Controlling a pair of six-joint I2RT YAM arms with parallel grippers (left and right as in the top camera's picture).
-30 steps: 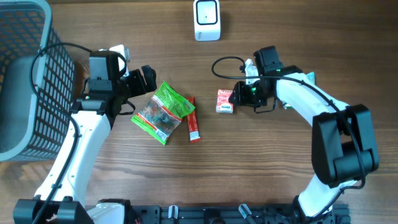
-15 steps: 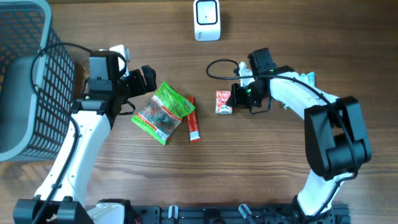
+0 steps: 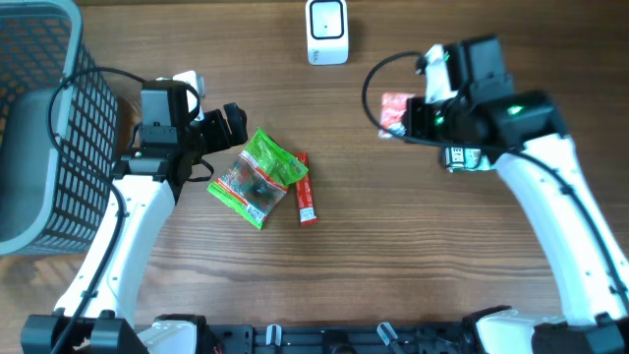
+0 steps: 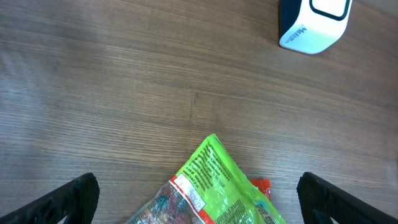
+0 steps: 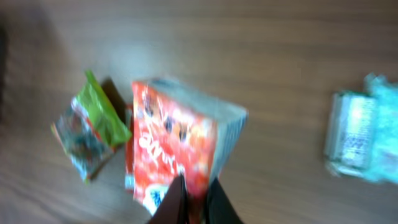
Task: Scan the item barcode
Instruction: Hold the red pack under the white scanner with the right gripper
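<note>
The item is a small red carton [image 3: 395, 111] with grey sides, blurred in the right wrist view [image 5: 177, 146]. My right gripper [image 3: 408, 116] is shut on its lower edge [image 5: 196, 186] and holds it off the table, right of the white barcode scanner [image 3: 326, 31]. The scanner stands at the back centre and also shows in the left wrist view [image 4: 314, 25]. My left gripper [image 3: 228, 123] is open, its fingers spread wide [image 4: 202, 205] above the upper end of a green snack bag [image 4: 217, 186].
The green snack bag [image 3: 257, 177] and a red stick packet [image 3: 306, 202] lie left of centre. A grey mesh basket [image 3: 39, 128] fills the left edge. A teal-and-white packet [image 5: 360, 137] lies on the table to the right of the carton.
The right gripper has shut on the red carton and lifted it up and back to the right, away from the table's middle. The left arm has not moved.
</note>
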